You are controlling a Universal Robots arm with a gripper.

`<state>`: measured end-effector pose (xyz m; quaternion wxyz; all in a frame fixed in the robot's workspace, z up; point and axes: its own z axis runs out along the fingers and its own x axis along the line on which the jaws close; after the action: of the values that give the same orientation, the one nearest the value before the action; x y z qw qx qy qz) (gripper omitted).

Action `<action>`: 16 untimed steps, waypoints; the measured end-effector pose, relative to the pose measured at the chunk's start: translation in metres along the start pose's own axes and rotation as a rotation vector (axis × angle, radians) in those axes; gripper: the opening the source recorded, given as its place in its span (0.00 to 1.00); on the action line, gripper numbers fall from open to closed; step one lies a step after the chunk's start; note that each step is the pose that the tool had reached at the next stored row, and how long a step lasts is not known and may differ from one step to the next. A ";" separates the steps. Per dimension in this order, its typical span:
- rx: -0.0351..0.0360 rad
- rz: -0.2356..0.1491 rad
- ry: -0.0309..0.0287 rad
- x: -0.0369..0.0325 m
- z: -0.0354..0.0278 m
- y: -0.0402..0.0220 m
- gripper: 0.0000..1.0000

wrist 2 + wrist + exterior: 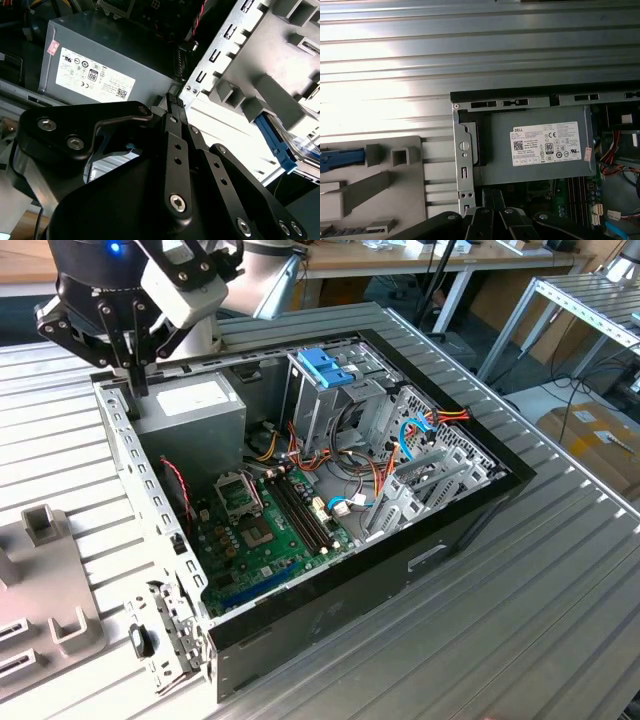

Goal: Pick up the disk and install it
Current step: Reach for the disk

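The disk (339, 159) lies outside the computer, seated in a grey moulded fixture (380, 192) on the ribbed metal table (470, 60). Its light-blue carrier rail shows in both wrist views, and in the second wrist view the rail (278, 144) sits low between the fixture's raised grey blocks (270, 100). In the exterior view the fixture (40, 610) is on the table at the exterior view's left, just beside the open computer case (450, 530).

The gripper (134, 390) hangs over the case's rear corner, near the power supply (195, 405) and well apart from the disk. Its black fingers (176, 117) are pressed together with nothing between them – empty and clenched, the ribbed tip just above the case's perforated metal edge (210, 60).

Inside the case the power supply's white label (545, 145) faces up, the green motherboard (260, 530) lies flat on the bottom, and a blue latch (325, 365) tops the metal drive cage (320, 410).
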<state>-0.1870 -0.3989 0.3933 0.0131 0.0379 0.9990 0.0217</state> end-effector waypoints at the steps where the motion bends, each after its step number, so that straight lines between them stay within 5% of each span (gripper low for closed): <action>1: 0.0000 0.000 0.0000 0.0007 0.0000 -0.0001 0.11; 16: 0.0000 0.000 0.0001 0.0141 -0.0004 -0.0011 0.11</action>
<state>-0.2012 -0.3989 0.3933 0.0131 0.0379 0.9990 0.0217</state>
